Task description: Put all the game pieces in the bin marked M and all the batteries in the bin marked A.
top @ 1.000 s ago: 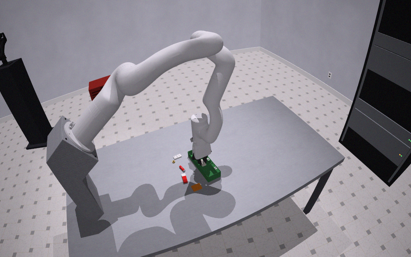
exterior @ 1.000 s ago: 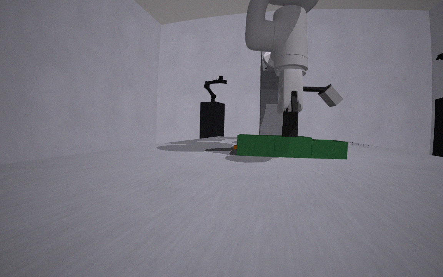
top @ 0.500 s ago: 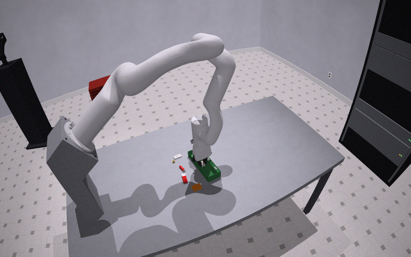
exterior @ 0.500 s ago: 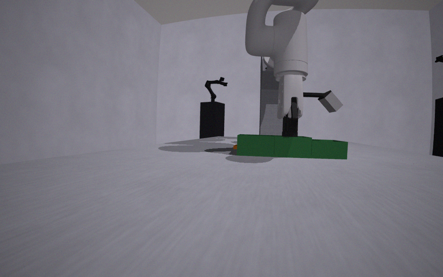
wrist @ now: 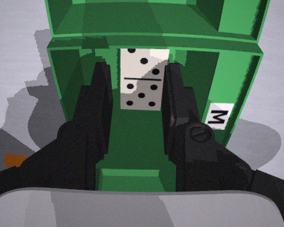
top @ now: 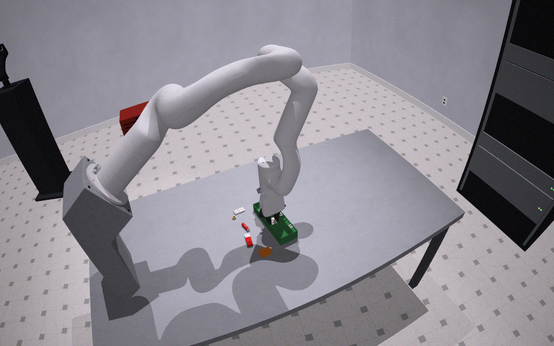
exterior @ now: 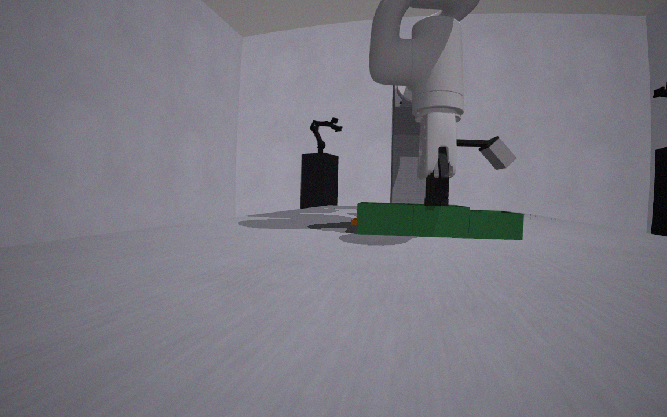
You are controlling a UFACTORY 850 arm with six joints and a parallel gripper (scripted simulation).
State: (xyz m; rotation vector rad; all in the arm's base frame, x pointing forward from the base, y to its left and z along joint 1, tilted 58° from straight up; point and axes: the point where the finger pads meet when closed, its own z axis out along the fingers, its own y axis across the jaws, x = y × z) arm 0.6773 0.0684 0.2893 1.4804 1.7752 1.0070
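My gripper (top: 271, 217) (exterior: 437, 201) (wrist: 137, 82) points down into the bin marked M (exterior: 439, 221) (wrist: 231, 74). Its fingers are open, with a gap on both sides of a white domino (top: 273, 221) (wrist: 141, 95). The domino is inside that bin, below the fingertips in the wrist view. Whether it lies flat on the floor of the bin I cannot tell. Another white domino (top: 239, 210) lies on the table left of the bins. A red battery (top: 245, 226) lies nearer the front. The letter of bin A is not legible.
Other green bins (top: 286, 238) (exterior: 496, 224) adjoin bin M in a row. A small yellowish ring (top: 233, 217), a red and white block (top: 248, 240) and an orange-brown block (top: 264, 252) (wrist: 14, 160) lie on the table beside the row.
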